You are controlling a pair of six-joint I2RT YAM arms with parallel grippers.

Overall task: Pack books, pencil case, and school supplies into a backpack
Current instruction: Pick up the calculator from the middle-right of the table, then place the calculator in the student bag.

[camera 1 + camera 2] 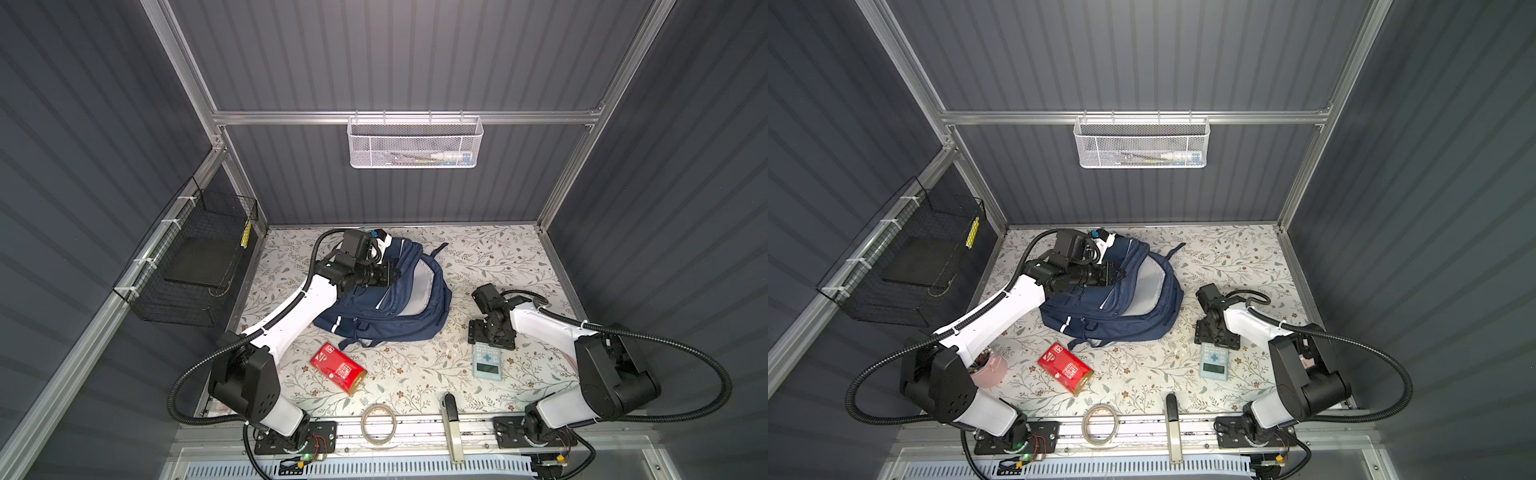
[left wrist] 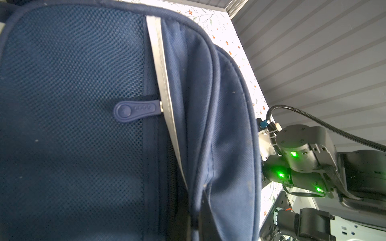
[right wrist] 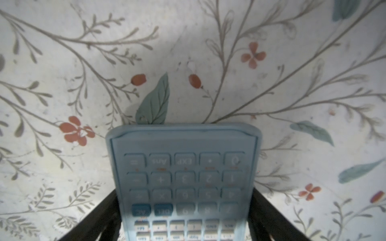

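The big navy fabric backpack with white stripes (image 1: pixel 399 303) is laid mid-table toward the far side, with its main mouth gaping and the pale grey lining exposed. Its top edge is pinched by the left gripper (image 1: pixel 394 274), which is clamped tight on the fabric, so the mouth looks to be held open for loading. The red rectangular pack with a gold end (image 1: pixel 338 368) is parked near left, not packed yet.

The flat pale-blue calculator with a grey screen (image 3: pixel 183 177) is laid flat on the floral table cover (image 1: pixel 498 257), near right and well apart from the bag. It's straddled by the right gripper (image 3: pixel 184 194), jaws spread wide either side. Contact is made.

So the calculator pick is reckoned to be the step in hand. A firm squeeze on the long edges is called for next, then a lift and a carry left into the open mouth.
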